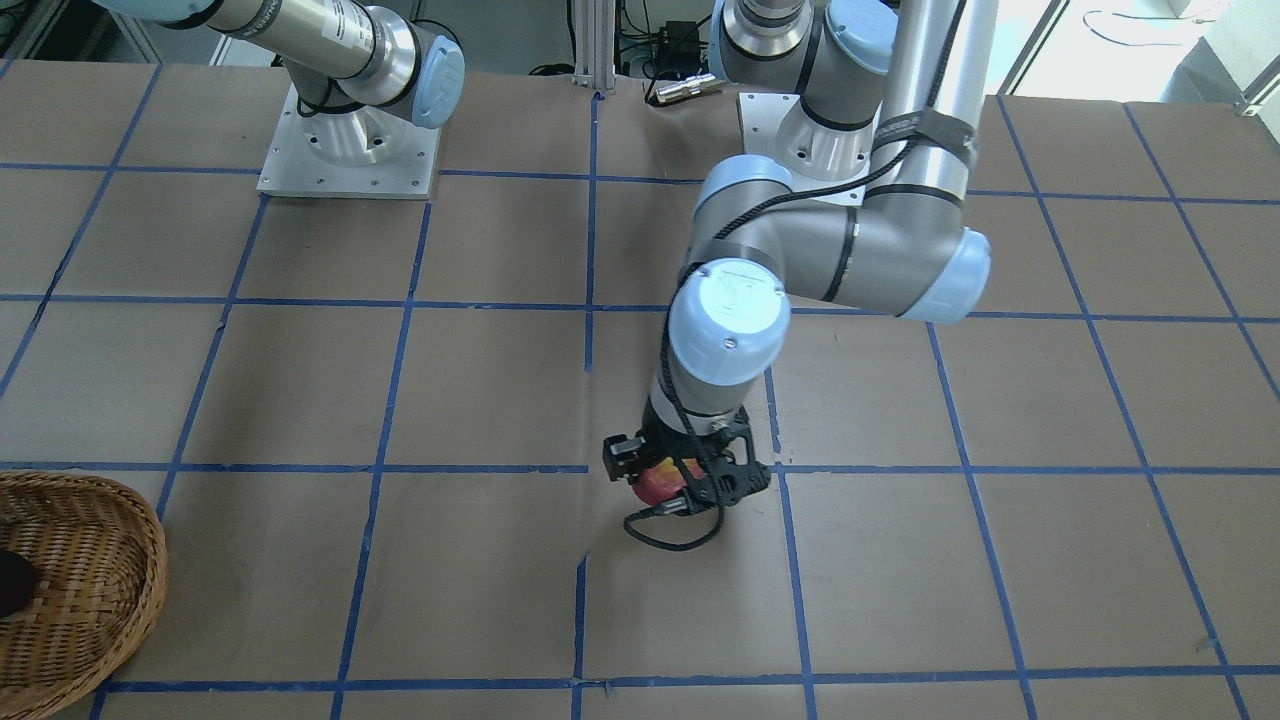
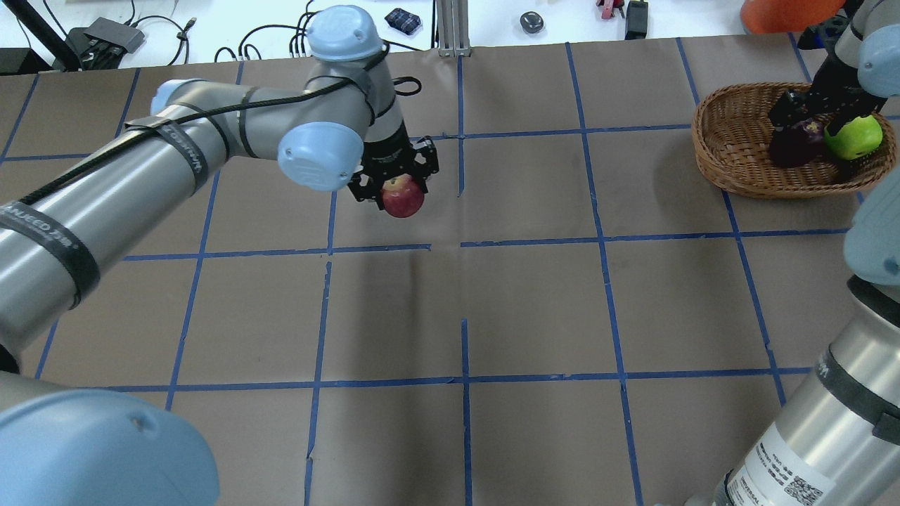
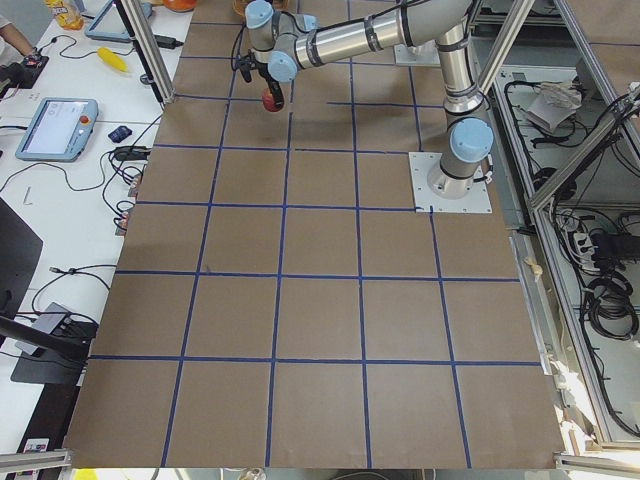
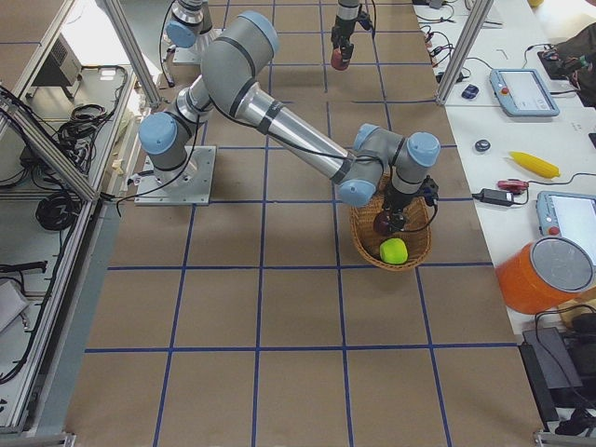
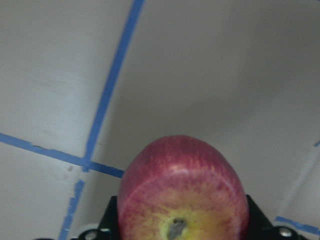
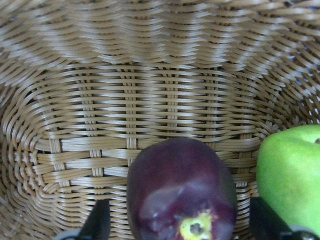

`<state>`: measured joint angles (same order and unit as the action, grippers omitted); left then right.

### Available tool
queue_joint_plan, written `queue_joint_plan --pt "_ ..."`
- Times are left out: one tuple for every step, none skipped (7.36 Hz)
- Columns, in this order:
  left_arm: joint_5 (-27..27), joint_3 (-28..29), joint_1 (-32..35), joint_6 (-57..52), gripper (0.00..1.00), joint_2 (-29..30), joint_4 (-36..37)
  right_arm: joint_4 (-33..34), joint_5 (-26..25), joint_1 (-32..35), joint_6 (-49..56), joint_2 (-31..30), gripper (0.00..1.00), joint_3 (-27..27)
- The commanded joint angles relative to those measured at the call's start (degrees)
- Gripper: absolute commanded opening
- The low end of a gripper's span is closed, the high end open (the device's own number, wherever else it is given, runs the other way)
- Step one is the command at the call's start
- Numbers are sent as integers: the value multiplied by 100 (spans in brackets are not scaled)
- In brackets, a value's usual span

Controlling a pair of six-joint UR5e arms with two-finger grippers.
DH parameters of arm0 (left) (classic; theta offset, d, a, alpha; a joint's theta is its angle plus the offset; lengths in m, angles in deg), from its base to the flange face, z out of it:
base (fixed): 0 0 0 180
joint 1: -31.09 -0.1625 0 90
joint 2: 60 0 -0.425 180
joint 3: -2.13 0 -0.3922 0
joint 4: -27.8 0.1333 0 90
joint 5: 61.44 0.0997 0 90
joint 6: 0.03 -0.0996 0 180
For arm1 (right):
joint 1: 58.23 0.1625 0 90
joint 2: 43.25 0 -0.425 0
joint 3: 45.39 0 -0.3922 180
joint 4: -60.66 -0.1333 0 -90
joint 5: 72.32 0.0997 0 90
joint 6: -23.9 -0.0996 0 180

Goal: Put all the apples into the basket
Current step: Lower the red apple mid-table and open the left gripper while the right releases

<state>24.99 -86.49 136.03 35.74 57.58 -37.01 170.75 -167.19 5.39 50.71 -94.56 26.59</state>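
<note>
My left gripper (image 2: 399,184) is shut on the red apple (image 2: 403,196) and holds it above the table's far middle. The left wrist view shows the apple (image 5: 182,190) filling the gap between the fingers, yellowish stem dimple toward the camera. My right gripper (image 2: 800,125) is down inside the wicker basket (image 2: 731,179) at the far right. The dark purple apple (image 6: 180,190) lies between its fingers (image 6: 100,222), with a small gap on each side, so it looks open. The lime green apple (image 2: 853,137) rests in the basket beside the purple apple (image 2: 793,145).
The table is brown paper with a blue tape grid (image 2: 464,246). The basket shows at the lower left edge of the front-facing view (image 1: 100,560). Both arm bases (image 1: 350,150) stand at the robot's side. Cables and small items lie beyond the far edge (image 2: 401,17).
</note>
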Motion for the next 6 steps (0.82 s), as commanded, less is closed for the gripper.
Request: queue_joint_plan --pt "-3 -225 518 616 14 141 450 -870 90 97 -88 -657 100 9" --pt "6 -522 528 625 18 246 1044 -1345 256 246 -140 -879 100 9" --pt "-3 -804 537 642 42 308 1432 -1602 293 491 -280 -1055 100 18" --pt "-21 -824 537 634 72 326 1410 -1648 302 746 -673 -1135 100 62" --pt "-21 -815 537 677 100 274 1384 -1675 302 1035 -738 -1144 100 71" --pt "-56 -824 528 669 100 91 1279 -1832 311 1186 -791 -1197 100 62"
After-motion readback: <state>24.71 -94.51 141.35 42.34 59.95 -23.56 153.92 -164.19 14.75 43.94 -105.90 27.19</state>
